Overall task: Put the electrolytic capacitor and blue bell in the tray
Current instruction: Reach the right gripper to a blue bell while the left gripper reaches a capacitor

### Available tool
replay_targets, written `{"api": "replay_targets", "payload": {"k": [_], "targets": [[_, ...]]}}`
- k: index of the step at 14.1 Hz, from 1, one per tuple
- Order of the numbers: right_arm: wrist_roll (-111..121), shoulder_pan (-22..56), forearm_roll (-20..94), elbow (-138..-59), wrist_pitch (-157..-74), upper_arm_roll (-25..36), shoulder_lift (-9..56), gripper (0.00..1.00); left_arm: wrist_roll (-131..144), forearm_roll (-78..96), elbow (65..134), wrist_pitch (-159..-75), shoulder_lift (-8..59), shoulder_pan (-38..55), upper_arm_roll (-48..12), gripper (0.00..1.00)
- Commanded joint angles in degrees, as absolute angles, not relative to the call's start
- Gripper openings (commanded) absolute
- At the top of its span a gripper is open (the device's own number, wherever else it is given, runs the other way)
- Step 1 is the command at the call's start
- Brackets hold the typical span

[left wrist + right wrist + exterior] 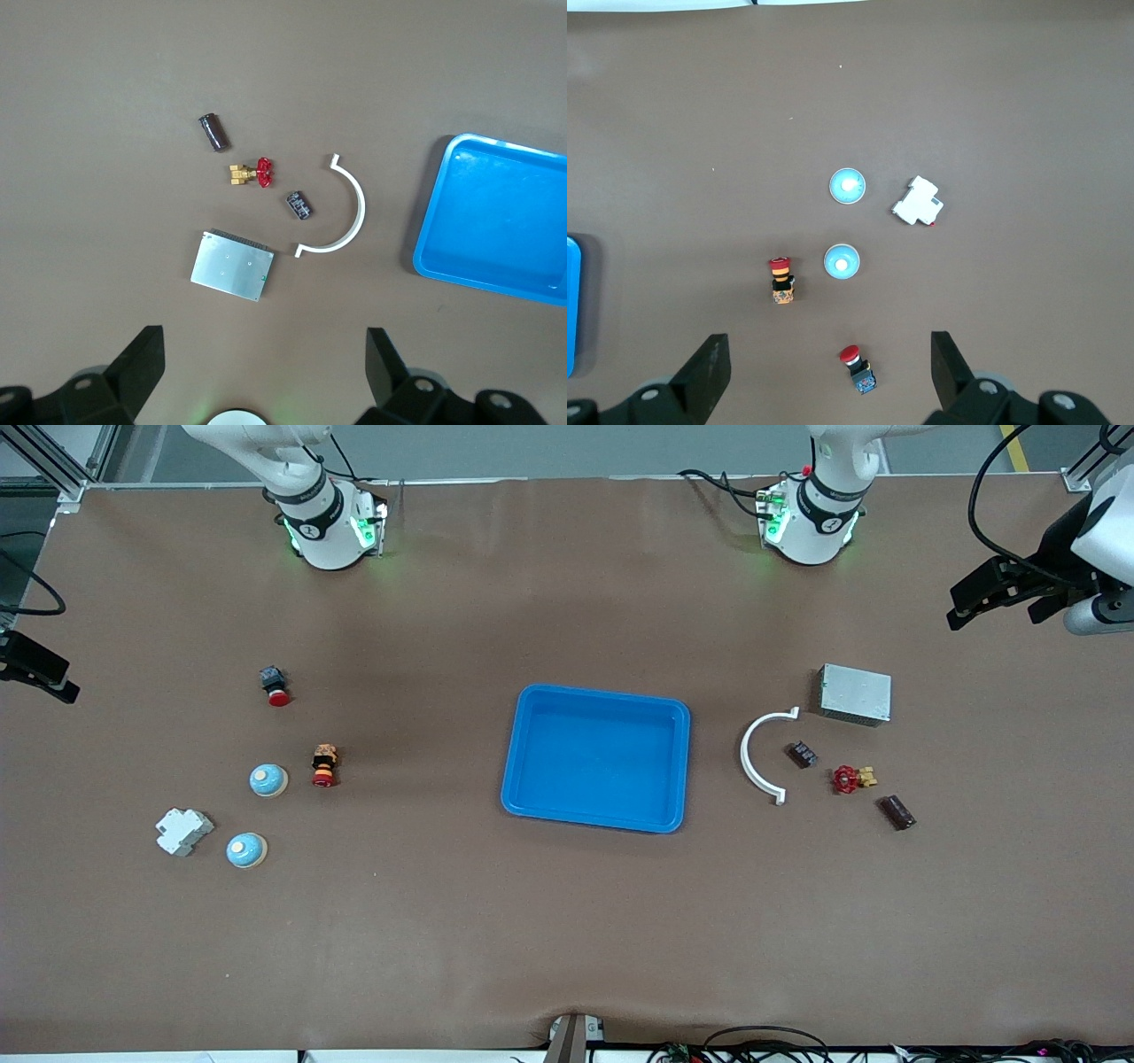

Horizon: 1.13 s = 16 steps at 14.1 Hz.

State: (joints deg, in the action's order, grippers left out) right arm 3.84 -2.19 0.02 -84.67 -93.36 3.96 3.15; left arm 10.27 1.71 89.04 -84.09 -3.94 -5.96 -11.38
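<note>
Nothing has been picked up yet, so the step in hand looks like the first reach, and the blue tray (595,757) in the middle of the table is the landmark for it. The tray has nothing in it; its blue floor is bare. The left gripper (266,363) hangs high in the air at the left arm's end of the table, with its two fingers spread wide and nothing between them. The right gripper (829,367) hangs high at the right arm's end, also spread wide and holding nothing. The electrolytic capacitor (897,812) is the dark little can lying on its side, well apart from the tray toward the left arm's end, past the white curved clip (760,755), the small black part (803,755) and the red-handled valve (851,779). A grey metal box (855,693) sits near them too. To do this well, I think the left gripper should come straight down over the can and close across its round sides, not its ends, so it does not roll. Two blue bells (267,780) sit well apart from the tray toward the right arm's end, near a white block (183,831) and two red push buttons (324,766). The right gripper could pinch either bell around its dome.
</note>
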Motion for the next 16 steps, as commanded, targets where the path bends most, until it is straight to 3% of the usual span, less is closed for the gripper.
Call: {"api": "replay_targets", "payload": {"k": [1, 11, 16], "targets": [[4.31, -2.55, 0.53, -85.52, -93.08, 3.60, 2.11, 1.00, 10.55, -0.07, 88.24, -83.58, -3.69, -5.98, -11.86, 1.00], [3.69, -2.55, 0.53, -85.61, -92.11, 3.69, 2.02, 1.00, 10.29, -0.62, 88.42, -83.50, -1.33, -6.41, -11.87, 1.00], [3.69, -2.46, 0.53, -85.96, -91.49, 3.60, 2.11, 1.00, 16.77, -0.79, 94.29, -82.00, -0.97, -5.80, -12.83, 1.00]]}}
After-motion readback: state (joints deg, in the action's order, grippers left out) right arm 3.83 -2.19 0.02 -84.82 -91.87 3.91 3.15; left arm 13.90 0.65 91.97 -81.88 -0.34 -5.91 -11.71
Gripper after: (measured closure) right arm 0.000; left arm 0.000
